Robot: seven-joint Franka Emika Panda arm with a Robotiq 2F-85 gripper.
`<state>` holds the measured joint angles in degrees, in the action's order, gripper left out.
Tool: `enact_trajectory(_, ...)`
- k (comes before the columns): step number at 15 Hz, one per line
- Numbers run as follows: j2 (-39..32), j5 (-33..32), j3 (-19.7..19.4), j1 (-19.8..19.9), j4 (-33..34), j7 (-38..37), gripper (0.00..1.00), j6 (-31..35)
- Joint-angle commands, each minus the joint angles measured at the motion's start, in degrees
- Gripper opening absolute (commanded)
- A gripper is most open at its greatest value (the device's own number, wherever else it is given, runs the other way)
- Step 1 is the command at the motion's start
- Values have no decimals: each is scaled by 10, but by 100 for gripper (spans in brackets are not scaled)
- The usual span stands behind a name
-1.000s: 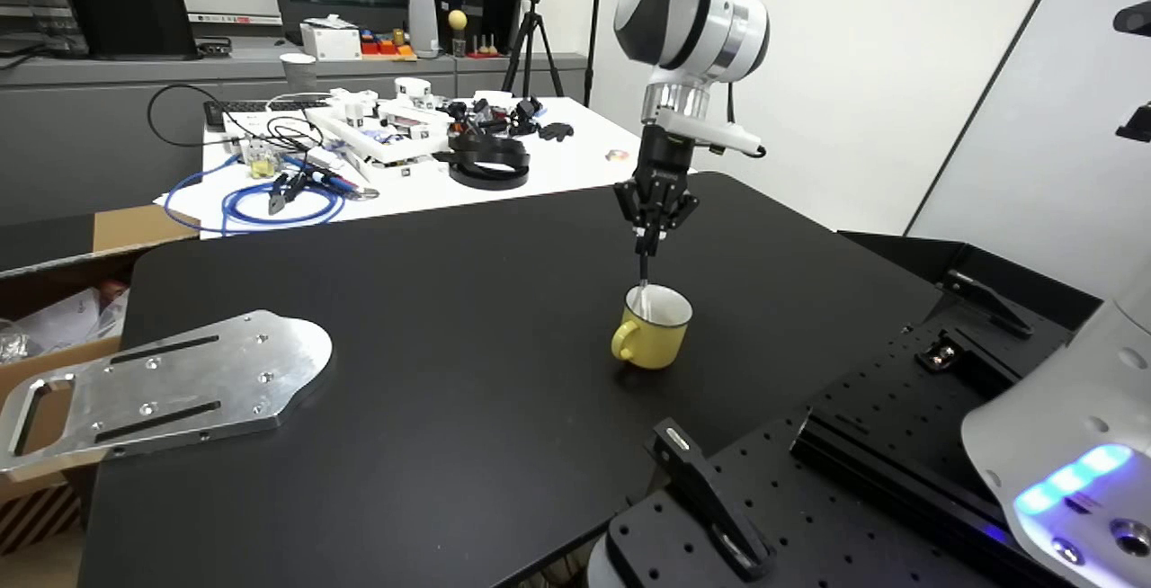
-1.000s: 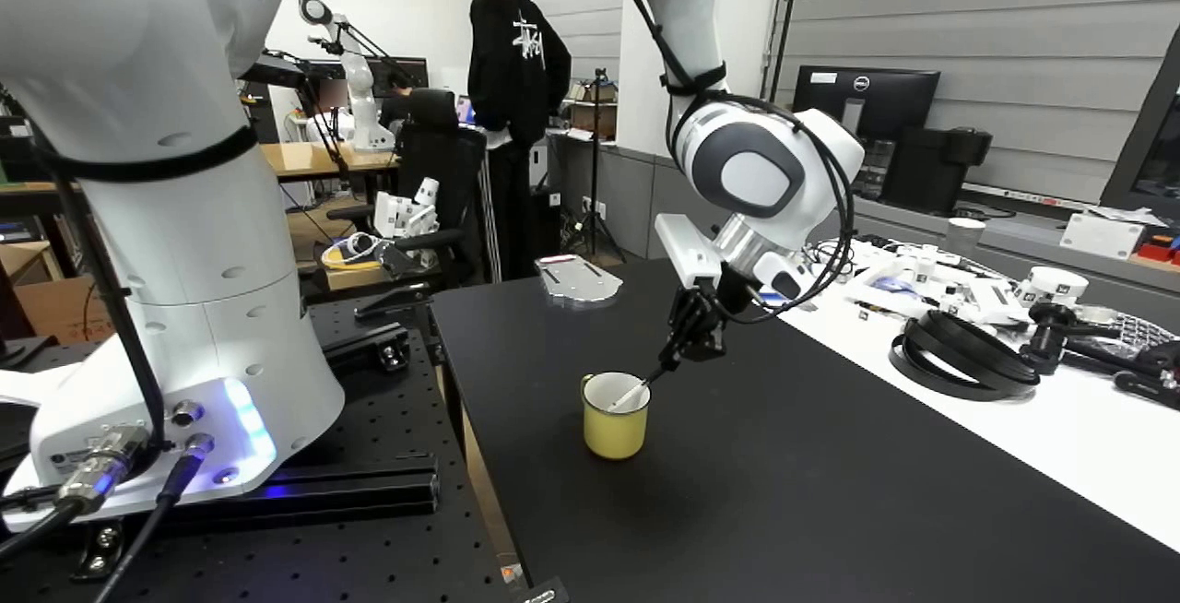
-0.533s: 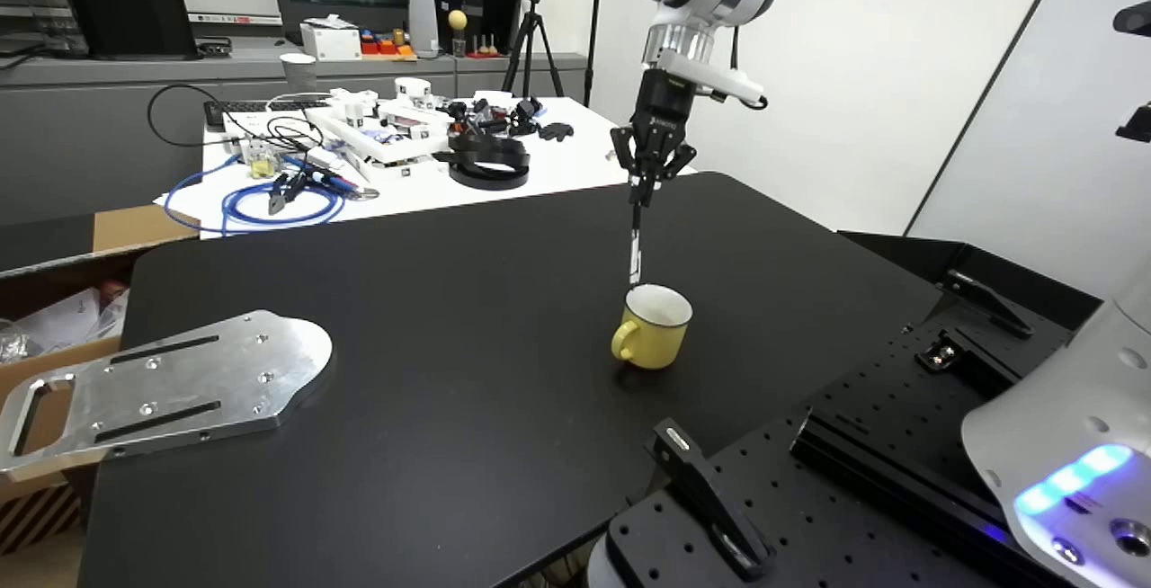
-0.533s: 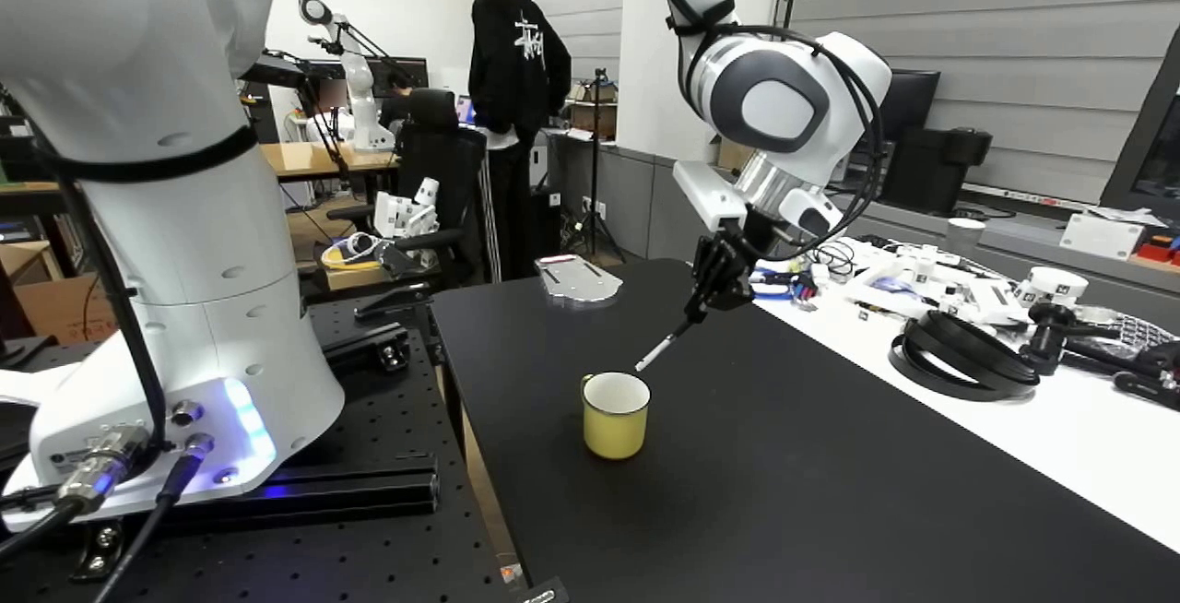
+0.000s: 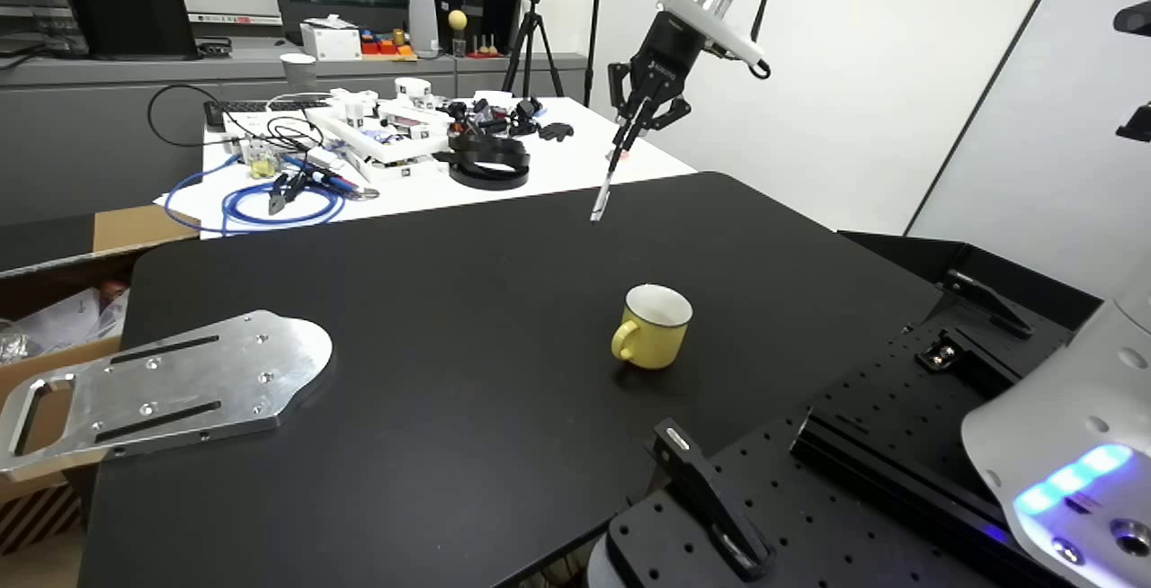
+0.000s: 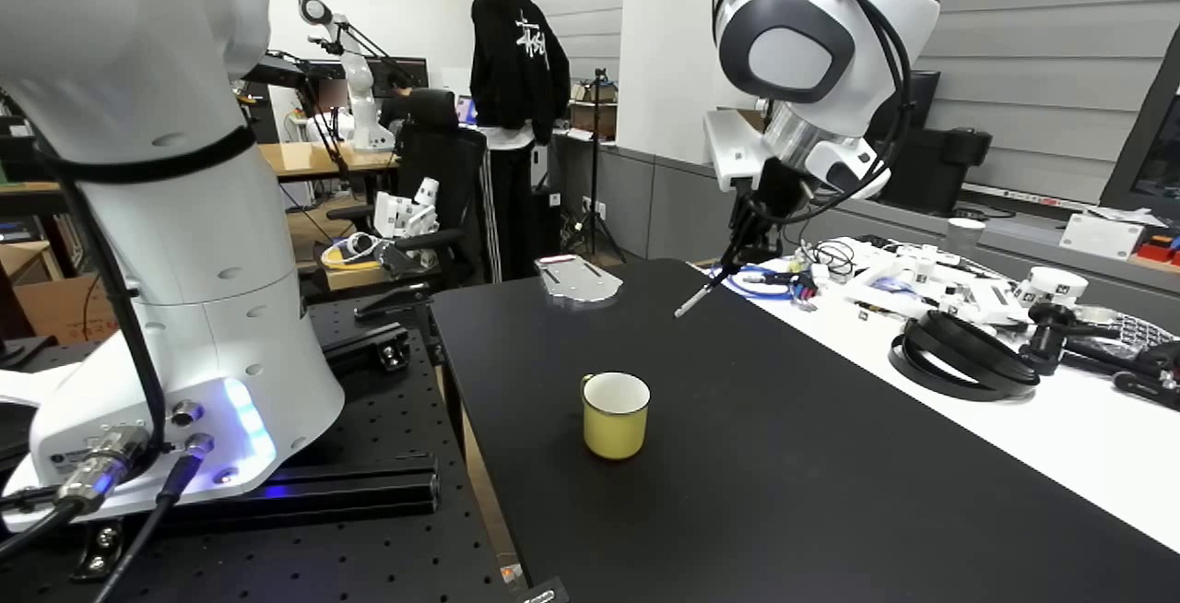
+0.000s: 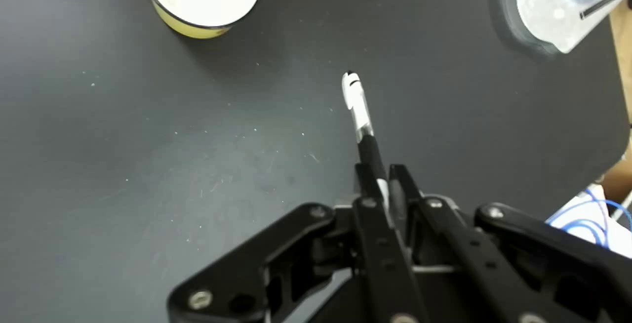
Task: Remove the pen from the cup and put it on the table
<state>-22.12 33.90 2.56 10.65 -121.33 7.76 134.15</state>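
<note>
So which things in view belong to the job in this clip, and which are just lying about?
Job: pen, held in the hand; yellow cup; black table.
Lying about: metal plate; blue cable and black bands on the white table.

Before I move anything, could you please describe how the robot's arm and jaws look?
The arm is white and rounded, with grey trim, black cables strapped along it, a silvery collar and a glowing blue strip on its base. The jaws are black and slender, with metallic screws.
</note>
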Motion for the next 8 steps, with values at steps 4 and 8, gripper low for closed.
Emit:
enact_trajectory(4,-69,250,14,36,31,92,3,56)
enact_trajectory(8,-154,370,8,34,82,109,3,33)
